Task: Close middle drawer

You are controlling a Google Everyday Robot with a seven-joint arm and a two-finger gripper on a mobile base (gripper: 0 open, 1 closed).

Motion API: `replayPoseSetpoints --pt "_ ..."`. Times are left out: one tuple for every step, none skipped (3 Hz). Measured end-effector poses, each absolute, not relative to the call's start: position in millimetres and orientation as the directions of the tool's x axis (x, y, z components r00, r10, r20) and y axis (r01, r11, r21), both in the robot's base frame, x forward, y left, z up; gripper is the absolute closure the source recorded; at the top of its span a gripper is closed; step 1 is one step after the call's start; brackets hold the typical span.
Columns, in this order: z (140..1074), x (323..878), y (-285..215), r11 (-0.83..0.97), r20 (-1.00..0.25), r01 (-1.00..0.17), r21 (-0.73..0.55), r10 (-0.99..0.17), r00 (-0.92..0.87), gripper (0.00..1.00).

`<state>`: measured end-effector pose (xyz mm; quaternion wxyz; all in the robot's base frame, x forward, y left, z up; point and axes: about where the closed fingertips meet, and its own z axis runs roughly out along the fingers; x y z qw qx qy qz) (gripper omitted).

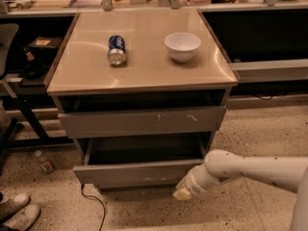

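Note:
The middle drawer [134,173] is a wide grey-brown shallow box. It stands pulled out from the cabinet, and its plain front has faint pale scuffs at the lower edge. Its inside looks dark and empty. My gripper [183,192], with a yellowish tip on a white arm [250,170], comes in from the right. It is low, just at the lower right corner of the middle drawer's front. I cannot tell whether it touches the front.
The drawer front with white scratch marks [144,121] sits above, slightly out. On the cabinet top [144,66] lie a blue can [116,49] and a white bowl [182,46]. A cable [94,203], a small bottle [44,161] and shoes [17,211] are on the floor at left.

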<state>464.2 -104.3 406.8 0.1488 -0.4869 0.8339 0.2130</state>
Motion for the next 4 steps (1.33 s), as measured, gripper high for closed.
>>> replayPoseSetpoints --pt "403.5 467.7 -103.3 0.437 -0.438 -0.878 0.194 -0.762 -0.476 0.85" --pt "400.2 480.3 -105.7 0.454 -0.408 -0.876 0.16 -0.778 -0.478 1.0" --pt "396.1 492.3 -108.7 0.467 -0.376 -0.873 0.136 -0.791 -0.482 1.0" --pt "392.8 503.7 -109.1 0.469 -0.348 -0.875 0.119 -0.806 -0.479 1.0"
